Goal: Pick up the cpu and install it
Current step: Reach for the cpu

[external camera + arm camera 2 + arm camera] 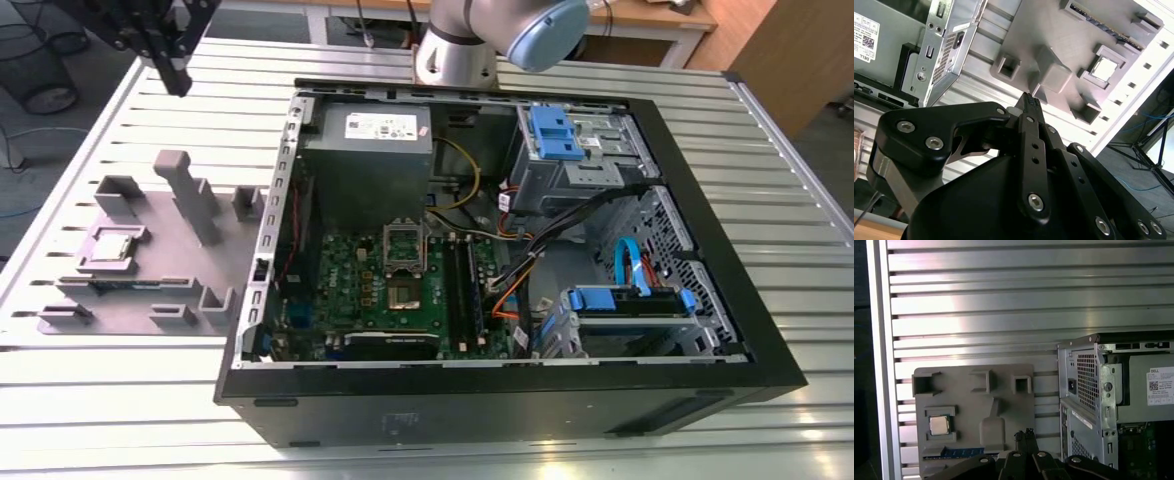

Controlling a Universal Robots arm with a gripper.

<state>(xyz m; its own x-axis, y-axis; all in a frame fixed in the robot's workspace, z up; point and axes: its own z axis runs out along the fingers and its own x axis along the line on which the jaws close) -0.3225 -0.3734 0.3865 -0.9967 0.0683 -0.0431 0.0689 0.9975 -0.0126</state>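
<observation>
The cpu (115,246) is a small silvery square lying in a recess of the lilac-grey holder plate (160,265), at the exterior view's left of the computer case. Both wrist views show the cpu (1102,70) (939,425) in that recess. My gripper (178,88) hangs high above the table beyond the plate's far end, well apart from the cpu. Its black fingers (1032,98) (1026,433) meet at a narrow tip with nothing between them. On the green motherboard the socket (404,292) lies uncovered, its dark metal frame (403,240) flipped up.
The open black computer case (694,290) lies on its side on the slatted metal table (200,100). Inside are a grey power-supply box (367,150), drive bays with blue clips (554,135) and bundled cables (561,235). A tall post rises from the holder plate.
</observation>
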